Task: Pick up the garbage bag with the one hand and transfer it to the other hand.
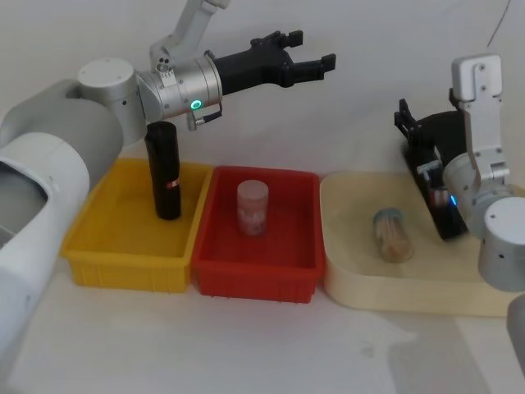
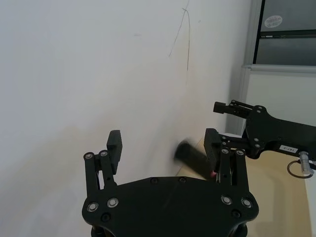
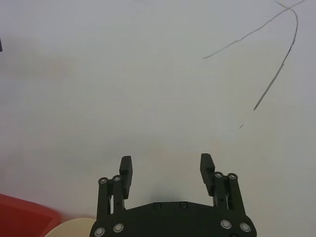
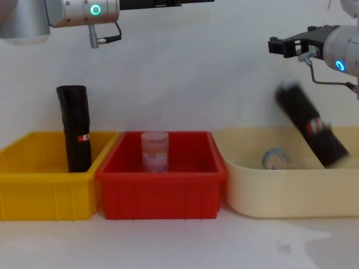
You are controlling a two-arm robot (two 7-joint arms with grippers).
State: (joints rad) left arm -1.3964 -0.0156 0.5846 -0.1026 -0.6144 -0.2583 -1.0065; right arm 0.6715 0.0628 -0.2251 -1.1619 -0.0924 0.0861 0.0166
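Garbage bag [image 4: 311, 126] tilted, seemingly falling into cream tray [image 4: 269, 193].

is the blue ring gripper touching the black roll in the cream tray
Apart. In the chest view the right gripper, fingers open, sits above the tilted garbage bag in the cream tray, with bare wall showing between them.

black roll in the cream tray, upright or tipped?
Tipped. In the chest view the roll slants steeply, its lower end inside the cream tray, and it looks blurred; neither gripper holds it.
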